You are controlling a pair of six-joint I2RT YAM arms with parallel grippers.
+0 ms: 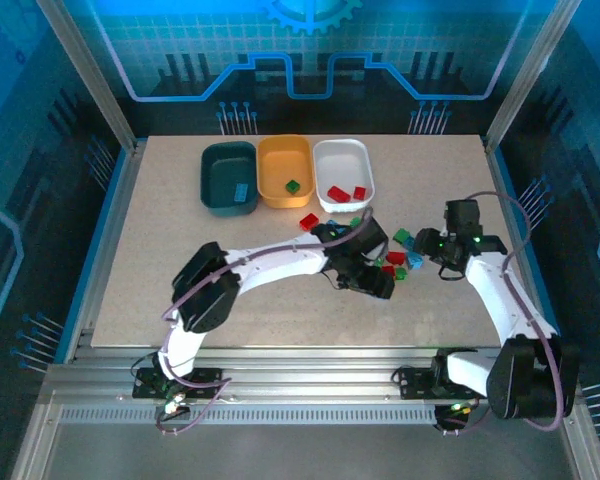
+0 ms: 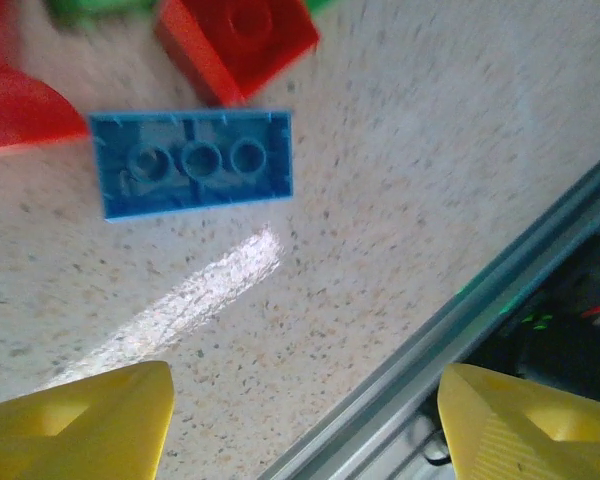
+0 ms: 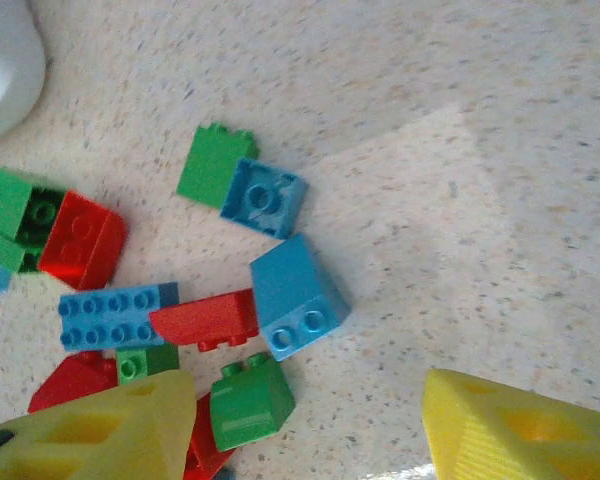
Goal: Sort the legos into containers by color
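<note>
The dark teal tub, orange-yellow tub and white tub stand side by side at the back. Loose legos lie in a heap right of centre. My left gripper hovers at the heap's near-left side, open over bare table; an upturned blue brick and a red brick lie ahead of it. My right gripper is open at the heap's right. A green brick lies beside its left finger, and a blue sloped brick is further ahead.
The teal tub holds a blue brick, the orange one a green brick, the white one red bricks. A metal rail marks the table's near edge by my left gripper. The white tub's corner is close to the heap.
</note>
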